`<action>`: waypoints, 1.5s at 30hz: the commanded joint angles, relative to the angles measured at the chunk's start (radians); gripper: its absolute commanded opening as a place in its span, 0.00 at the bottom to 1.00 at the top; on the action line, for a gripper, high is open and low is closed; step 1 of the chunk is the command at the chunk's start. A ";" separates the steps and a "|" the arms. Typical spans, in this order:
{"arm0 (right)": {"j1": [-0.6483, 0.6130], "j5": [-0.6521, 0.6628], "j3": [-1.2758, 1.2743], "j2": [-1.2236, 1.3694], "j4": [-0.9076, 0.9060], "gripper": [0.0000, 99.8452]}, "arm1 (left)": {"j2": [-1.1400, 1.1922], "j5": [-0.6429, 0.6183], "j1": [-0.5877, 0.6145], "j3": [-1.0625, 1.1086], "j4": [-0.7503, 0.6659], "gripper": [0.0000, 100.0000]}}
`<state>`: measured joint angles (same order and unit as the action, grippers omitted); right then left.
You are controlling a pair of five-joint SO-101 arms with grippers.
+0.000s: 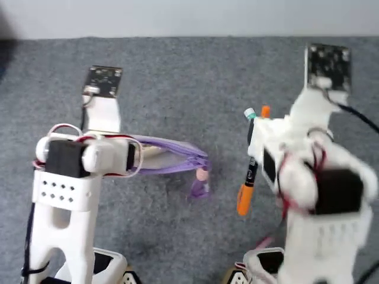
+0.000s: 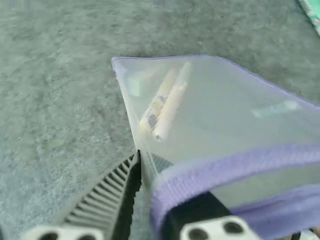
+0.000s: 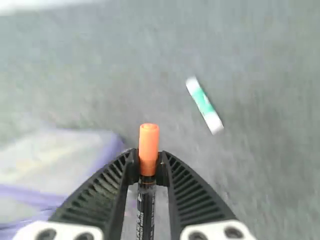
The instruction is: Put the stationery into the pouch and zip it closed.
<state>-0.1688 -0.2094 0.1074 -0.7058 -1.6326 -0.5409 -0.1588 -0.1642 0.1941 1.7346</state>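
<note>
**Hazards.** The pouch is gripped at one edge only, beside the purple zipper band. The mouth may therefore sag or twist, and the marker could be pushed against the fabric instead of into the opening. It cannot be judged whether the mouth is open far enough. The marker is held close to its orange cap, so its long free body may pivot in the grasp on contact and be dropped onto the table. The two cream pens inside the pouch could slide out if it is tilted.

**Positions.** The left gripper is clenched on the pouch edge, which passes between its fingers. The pouch is held out toward the right arm. The right gripper is clamped on the marker, with the orange cap protruding past the fingertips. The marker is apart from the pouch and not yet inserted. A green-and-white item lies untouched on the table beyond the right gripper.
</note>
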 commanded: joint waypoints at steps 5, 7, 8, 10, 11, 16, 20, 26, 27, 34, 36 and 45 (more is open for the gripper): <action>-0.251 -0.060 -0.147 -0.272 0.278 0.01 | -0.003 -0.015 -0.057 -0.059 0.003 0.01; -0.294 -0.054 -0.215 -0.318 0.403 0.01 | -0.003 -0.015 -0.057 -0.059 0.003 0.01; -0.298 -0.046 -0.241 -0.334 0.463 0.01 | -0.003 -0.015 -0.057 -0.059 0.003 0.01; -0.306 0.006 -0.293 -0.354 0.576 0.01 | -0.003 -0.015 -0.055 -0.059 0.003 0.01; -0.317 0.035 -0.315 -0.357 0.627 0.01 | -0.003 -0.015 -0.055 -0.059 0.003 0.01; -0.443 0.184 -0.390 -0.355 0.791 0.01 | -0.003 -0.015 -0.055 -0.059 -0.003 0.01; -0.509 0.265 -0.476 -0.357 0.871 0.01 | -0.003 -0.015 -0.055 -0.059 -0.011 0.01; -0.590 0.333 -0.618 -0.361 0.989 0.01 | -0.003 -0.015 -0.055 -0.059 -0.015 0.01; -0.595 0.338 -0.638 -0.364 0.989 0.01 | -0.003 -0.015 -0.055 -0.059 -0.015 0.01; -0.530 0.402 -0.687 -0.367 0.874 0.02 | -0.003 -0.015 -0.054 -0.059 -0.014 0.01; -0.496 0.445 -0.706 -0.387 0.849 0.07 | -0.003 -0.015 -0.054 -0.059 -0.014 0.01; -0.483 0.459 -0.735 -0.473 0.843 0.21 | -0.003 -0.015 -0.054 -0.059 -0.018 0.01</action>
<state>-0.6674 0.2401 -0.6383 -1.1584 -0.7902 -0.5409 -0.1619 -0.2087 0.1941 1.7346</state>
